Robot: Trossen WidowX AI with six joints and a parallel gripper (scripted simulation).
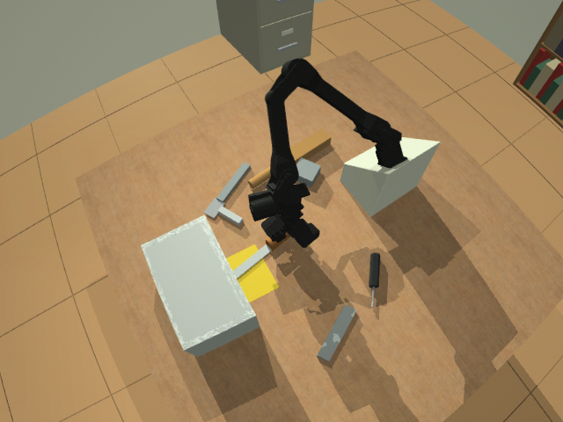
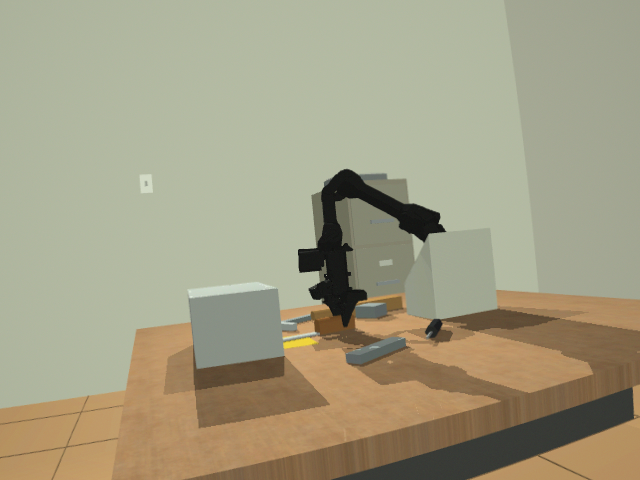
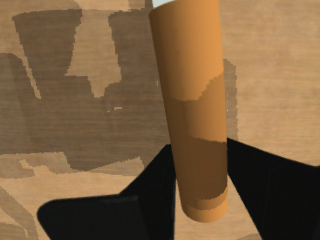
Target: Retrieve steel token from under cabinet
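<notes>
My gripper (image 1: 288,239) (image 2: 345,321) (image 3: 195,146) is shut on the orange handle (image 1: 273,243) (image 2: 330,324) (image 3: 192,75) of a tool with a long flat pale blade (image 1: 252,262) (image 2: 301,336). The blade reaches from the handle across the yellow marked area (image 1: 262,285) (image 2: 300,343) to the front edge of the pale cabinet (image 1: 197,281) (image 2: 235,325); whether its tip is under the cabinet is hidden. The gripper is on the side of the yellow area away from the cabinet. No token shows in any view; the vent slots are not visible.
A grey T-shaped piece (image 1: 233,181) lies behind the yellow area. A wooden bar (image 1: 314,143) and grey block (image 1: 309,170) are behind the gripper. A grey bar (image 1: 335,336) (image 2: 376,350) and black-handled screwdriver (image 1: 374,270) (image 2: 434,327) lie on the near side. A pale box (image 1: 399,185) (image 2: 462,273) stands at the arm's base.
</notes>
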